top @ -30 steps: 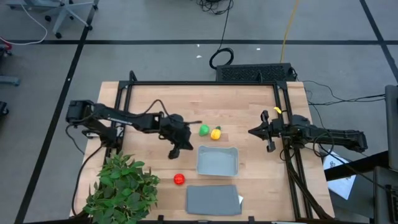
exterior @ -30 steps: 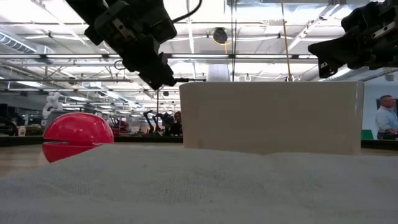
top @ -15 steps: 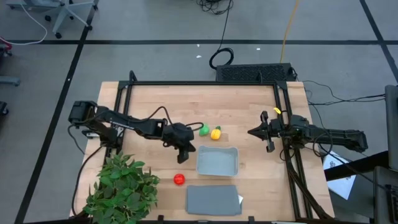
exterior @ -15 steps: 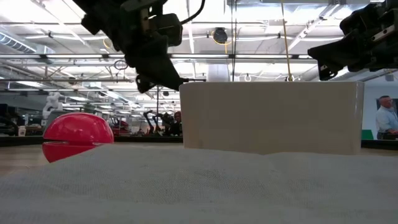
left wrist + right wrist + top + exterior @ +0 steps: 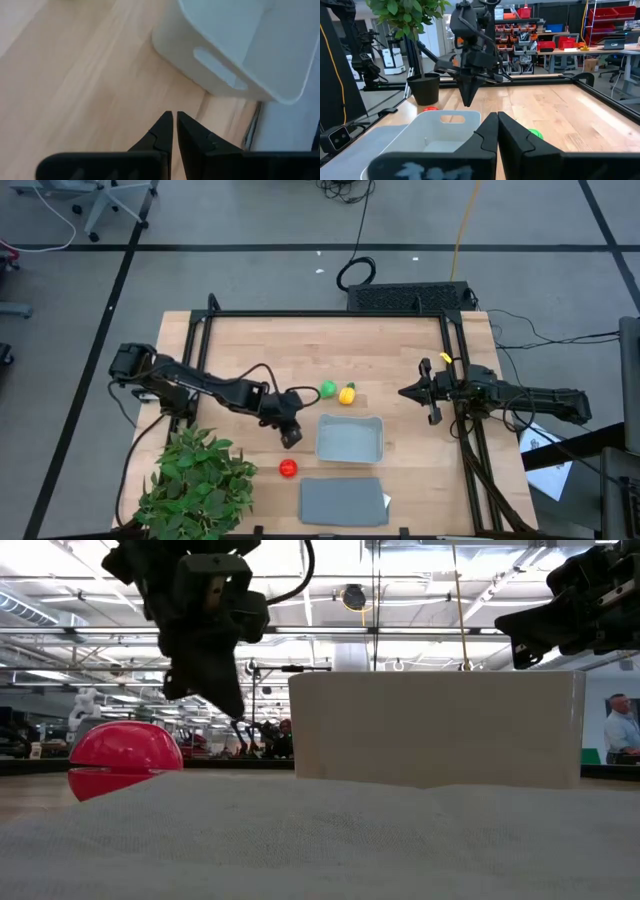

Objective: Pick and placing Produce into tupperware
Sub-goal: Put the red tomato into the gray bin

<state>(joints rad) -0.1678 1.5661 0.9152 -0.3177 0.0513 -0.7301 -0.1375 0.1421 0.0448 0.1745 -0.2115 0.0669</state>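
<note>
The red round fruit (image 5: 288,468) lies on the table left of the grey lid (image 5: 343,502); it also shows in the low view (image 5: 125,760). The green fruit (image 5: 327,389) and the yellow fruit (image 5: 347,394) lie side by side beyond the pale tupperware (image 5: 350,437), which stands with nothing in it. My left gripper (image 5: 291,438) is shut and empty. It points down, just left of the tupperware's near left corner (image 5: 165,40) and a little beyond the red fruit. My right gripper (image 5: 404,392) is shut and empty, held above the table to the right of the tupperware.
A leafy green plant (image 5: 195,480) stands at the near left corner, close to the red fruit. The flat grey lid lies in front of the tupperware. A black frame (image 5: 325,315) runs along the table's far and side edges. Bare wood lies between the tupperware and my right gripper.
My left gripper has moved toward the table's near edge and down, past the tupperware's left side toward the red fruit, and its fingers have tipped to point more steeply down. It has stayed shut.
</note>
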